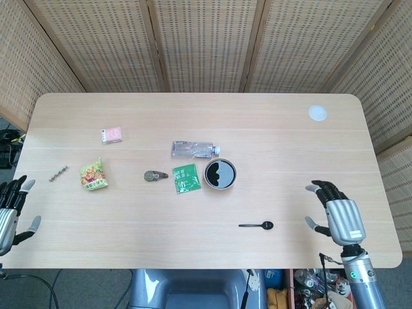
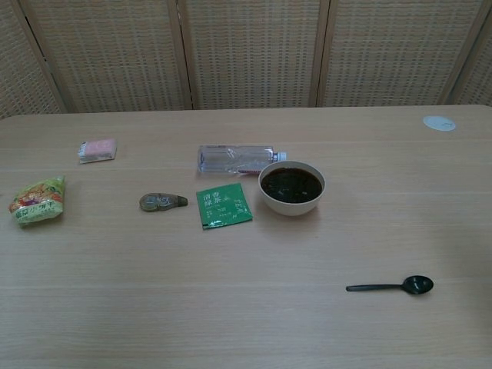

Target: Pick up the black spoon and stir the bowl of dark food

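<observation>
Black spoon (image 1: 257,225): one, flat on table. Bowl (image 1: 220,174): one. Right hand (image 1: 340,217), left hand (image 1: 9,212): fingers apart, apparently empty.

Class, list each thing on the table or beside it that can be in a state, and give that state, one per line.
black spoon: lying flat on the table, untouched.
bowl: upright, holding dark food.
plastic bottle: on its side, capped.
green sachet: flat, looks sealed.
snack packet: flat, looks unopened.
right hand: holds nothing, fingers apart.
left hand: at the table edge, holds nothing.
</observation>
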`<control>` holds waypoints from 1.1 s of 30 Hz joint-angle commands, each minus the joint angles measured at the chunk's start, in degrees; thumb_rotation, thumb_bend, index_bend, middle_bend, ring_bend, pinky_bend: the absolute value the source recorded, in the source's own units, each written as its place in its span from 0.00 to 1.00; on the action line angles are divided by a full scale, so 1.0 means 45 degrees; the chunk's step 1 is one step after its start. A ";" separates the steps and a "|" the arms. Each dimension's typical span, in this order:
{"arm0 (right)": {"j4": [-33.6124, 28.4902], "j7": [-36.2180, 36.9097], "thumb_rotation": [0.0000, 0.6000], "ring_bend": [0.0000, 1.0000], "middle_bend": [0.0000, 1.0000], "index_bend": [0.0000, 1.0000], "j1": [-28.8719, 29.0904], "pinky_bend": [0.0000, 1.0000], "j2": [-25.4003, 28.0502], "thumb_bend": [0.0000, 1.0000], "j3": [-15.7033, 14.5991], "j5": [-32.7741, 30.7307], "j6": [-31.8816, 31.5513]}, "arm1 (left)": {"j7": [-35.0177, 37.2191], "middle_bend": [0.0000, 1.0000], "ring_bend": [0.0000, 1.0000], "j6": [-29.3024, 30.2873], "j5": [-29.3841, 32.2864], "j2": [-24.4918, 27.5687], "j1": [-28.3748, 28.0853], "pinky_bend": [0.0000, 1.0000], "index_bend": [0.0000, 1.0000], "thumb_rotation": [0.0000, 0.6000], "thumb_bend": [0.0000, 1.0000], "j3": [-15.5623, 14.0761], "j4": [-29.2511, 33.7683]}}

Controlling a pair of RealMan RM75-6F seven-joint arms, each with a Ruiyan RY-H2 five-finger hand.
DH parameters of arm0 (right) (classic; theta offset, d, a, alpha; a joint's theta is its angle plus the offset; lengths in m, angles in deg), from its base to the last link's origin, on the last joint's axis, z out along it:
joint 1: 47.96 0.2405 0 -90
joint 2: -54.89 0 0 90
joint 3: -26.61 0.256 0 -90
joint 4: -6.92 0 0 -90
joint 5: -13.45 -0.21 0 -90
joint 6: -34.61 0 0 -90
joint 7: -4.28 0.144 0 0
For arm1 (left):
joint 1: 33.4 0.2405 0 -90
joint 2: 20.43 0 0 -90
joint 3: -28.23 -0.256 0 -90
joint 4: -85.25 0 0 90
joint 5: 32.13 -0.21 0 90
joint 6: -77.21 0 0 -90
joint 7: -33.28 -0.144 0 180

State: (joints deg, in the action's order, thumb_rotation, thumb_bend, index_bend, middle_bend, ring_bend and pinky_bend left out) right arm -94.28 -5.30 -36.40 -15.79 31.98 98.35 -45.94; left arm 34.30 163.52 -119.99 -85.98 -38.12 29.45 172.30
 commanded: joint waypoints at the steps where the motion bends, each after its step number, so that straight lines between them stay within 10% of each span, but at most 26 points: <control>1: -0.0221 0.0008 1.00 0.35 0.41 0.29 0.0283 0.62 0.0045 0.35 -0.0103 0.0122 0.0498 | -0.0008 0.00 0.00 -0.0032 -0.0014 0.0013 -0.0033 0.00 0.00 1.00 0.39 0.0013 -0.0005; 13: 0.0552 -0.0519 1.00 0.88 0.88 0.50 0.1679 1.00 -0.1333 0.35 -0.0106 -0.0390 0.2852 | 0.0031 0.00 0.00 -0.0278 0.0040 0.0081 -0.0200 0.00 0.00 1.00 0.39 0.0077 -0.0087; 33: 0.2682 -0.2360 1.00 0.96 0.95 0.56 0.3233 1.00 -0.4064 0.40 -0.0067 -0.1682 0.4815 | 0.0241 0.00 0.00 -0.0625 0.0129 -0.0012 -0.0403 0.00 0.00 1.00 0.39 0.0090 -0.0395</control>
State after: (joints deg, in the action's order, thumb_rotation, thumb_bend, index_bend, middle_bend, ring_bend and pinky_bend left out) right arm -82.39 -15.70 -22.05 -33.87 31.74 90.99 -24.48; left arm 35.39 160.71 -119.41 -86.04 -39.94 29.85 170.51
